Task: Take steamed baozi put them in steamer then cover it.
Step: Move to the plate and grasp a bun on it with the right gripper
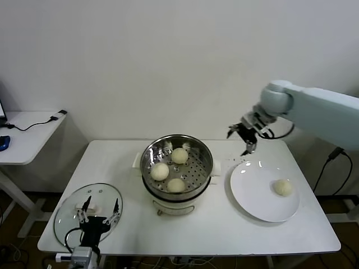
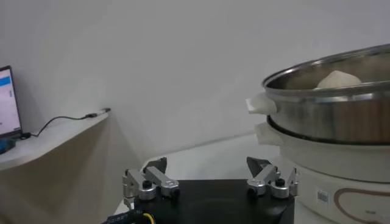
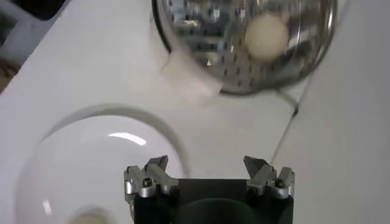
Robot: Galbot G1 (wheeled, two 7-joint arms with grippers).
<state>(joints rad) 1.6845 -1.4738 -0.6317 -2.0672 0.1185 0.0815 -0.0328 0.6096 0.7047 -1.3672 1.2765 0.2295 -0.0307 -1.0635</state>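
The steel steamer stands on its white base at the table's middle with three cream baozi on its perforated tray. One more baozi lies on the white plate at the right. The glass cover lies flat at the table's front left. My right gripper is open and empty, raised above the table between the steamer and the plate; its wrist view shows one baozi in the steamer and the plate. My left gripper is open and empty, raised over the cover, and its own view shows it beside the steamer.
A small white side table with a cable and a laptop edge stands to the left. The white wall is close behind the table. The right arm reaches in from the right.
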